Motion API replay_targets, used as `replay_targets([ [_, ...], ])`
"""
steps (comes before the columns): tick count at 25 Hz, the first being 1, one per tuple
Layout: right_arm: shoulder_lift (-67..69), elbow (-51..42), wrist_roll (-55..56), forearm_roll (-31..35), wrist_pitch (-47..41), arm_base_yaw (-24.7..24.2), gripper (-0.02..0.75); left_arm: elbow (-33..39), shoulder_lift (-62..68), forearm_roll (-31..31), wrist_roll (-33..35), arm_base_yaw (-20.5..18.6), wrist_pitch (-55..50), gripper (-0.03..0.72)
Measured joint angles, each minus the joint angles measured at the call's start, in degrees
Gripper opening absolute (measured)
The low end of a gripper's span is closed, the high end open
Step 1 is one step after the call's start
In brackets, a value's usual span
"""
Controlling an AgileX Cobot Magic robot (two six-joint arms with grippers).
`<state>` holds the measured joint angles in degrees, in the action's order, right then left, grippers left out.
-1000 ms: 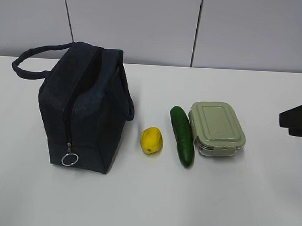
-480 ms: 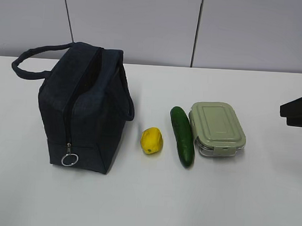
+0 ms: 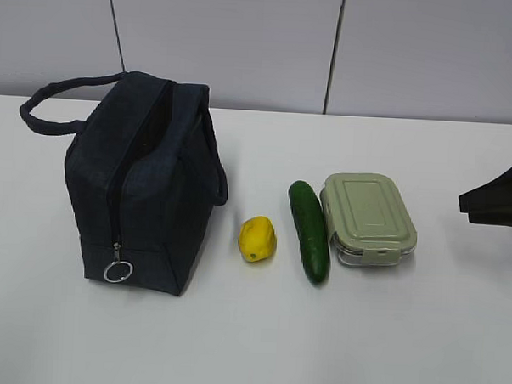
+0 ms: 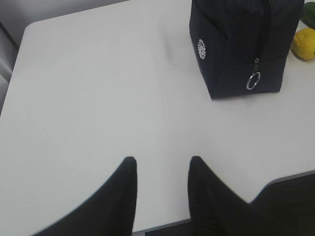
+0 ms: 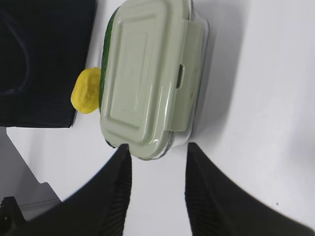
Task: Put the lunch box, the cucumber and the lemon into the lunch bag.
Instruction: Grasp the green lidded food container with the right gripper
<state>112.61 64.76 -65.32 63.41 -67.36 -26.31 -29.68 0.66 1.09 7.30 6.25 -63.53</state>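
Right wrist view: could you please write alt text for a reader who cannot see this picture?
The open right gripper hovers empty just short of a sage-green lunch box on a white table. Behind the box, a sliver of cucumber, a yellow lemon and the dark lunch bag are visible.

A white table (image 3: 249,345) fills the lower two thirds of the exterior frame, its surface smooth and matte. Behind it, across the top of the frame, runs a pale grey panelled wall (image 3: 220,37) with two thin dark vertical seams.
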Motion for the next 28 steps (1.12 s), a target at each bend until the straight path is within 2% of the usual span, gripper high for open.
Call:
replay_targets([
  [7,3.90,1.97,-4.24,4.70,0.00,0.00,0.505,0.45,0.00,0.00,0.00,0.00,0.00,0.239],
  [9,4.57,3.24,-4.47,5.37,0.00,0.23,0.540,0.45,0.00,0.00,0.00,0.00,0.00,0.239],
  [19,9.65,11.67,0.80,2.07,0.10,5.96,0.579,0.45,0.00,0.00,0.00,0.00,0.00,0.239],
  [28,12.61,14.33,5.12,-0.05,0.00,6.95,0.582,0.45,0.00,0.00,0.00,0.00,0.00,0.239],
])
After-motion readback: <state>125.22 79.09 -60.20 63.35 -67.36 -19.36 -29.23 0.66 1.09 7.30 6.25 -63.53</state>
